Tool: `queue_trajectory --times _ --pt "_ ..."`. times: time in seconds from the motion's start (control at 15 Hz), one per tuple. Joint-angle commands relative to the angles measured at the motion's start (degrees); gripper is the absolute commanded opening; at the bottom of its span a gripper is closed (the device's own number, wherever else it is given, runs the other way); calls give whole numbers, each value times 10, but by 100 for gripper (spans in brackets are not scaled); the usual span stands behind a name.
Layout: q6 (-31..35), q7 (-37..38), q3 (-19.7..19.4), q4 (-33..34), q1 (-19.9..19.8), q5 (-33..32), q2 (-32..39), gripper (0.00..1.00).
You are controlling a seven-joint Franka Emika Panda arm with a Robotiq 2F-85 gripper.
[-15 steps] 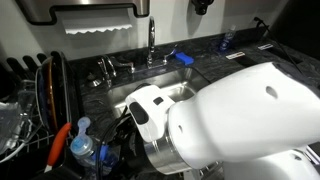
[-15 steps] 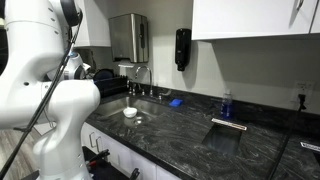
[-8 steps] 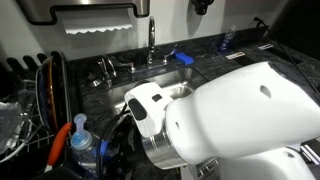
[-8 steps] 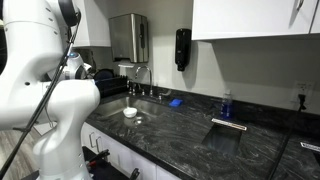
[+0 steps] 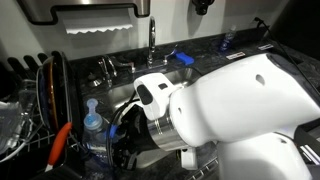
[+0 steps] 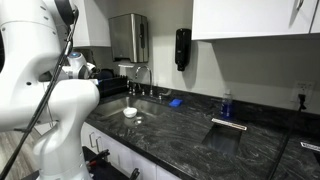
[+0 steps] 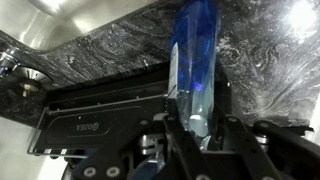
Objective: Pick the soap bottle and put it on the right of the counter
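The soap bottle [image 5: 93, 120] is a clear bottle of blue liquid with a pale nozzle cap, held upright over the left end of the counter [image 5: 128, 79] beside the dish rack. My gripper [image 5: 118, 140] is shut on its upper body. In the wrist view the blue soap bottle [image 7: 195, 60] stands between the two fingers [image 7: 175, 135], which press on its sides; the gripper [image 7: 198, 130] is shut on it above the dark marbled counter [image 7: 90, 55]. In an exterior view the gripper [image 6: 78, 68] sits at the far left, partly behind the arm.
A steel sink [image 5: 165, 92] with its faucet [image 5: 152, 40] lies behind the gripper. A dish rack [image 5: 30, 100] stands at the left. A flat blue sponge [image 6: 176, 102] and a small dark-blue bottle [image 6: 226, 105] rest on the counter [image 6: 190, 125] further right.
The jaws closed on the soap bottle. The bottle has shifted toward the sink, away from the dish rack.
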Motion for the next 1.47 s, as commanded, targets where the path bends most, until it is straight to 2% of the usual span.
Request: queue_trajectory --times 0.0,0.13,0.33,0.87,1.2,1.4 --pt "29 17 -57 -29 51 12 -1 8" --pt "35 26 -94 -42 80 15 -2 8" --pt "51 31 -174 -79 140 31 -10 8" --pt "65 12 -435 -210 337 113 -13 8" --pt "69 12 -573 -284 448 154 -13 8" --pt "64 2 -678 -316 523 171 -14 8"
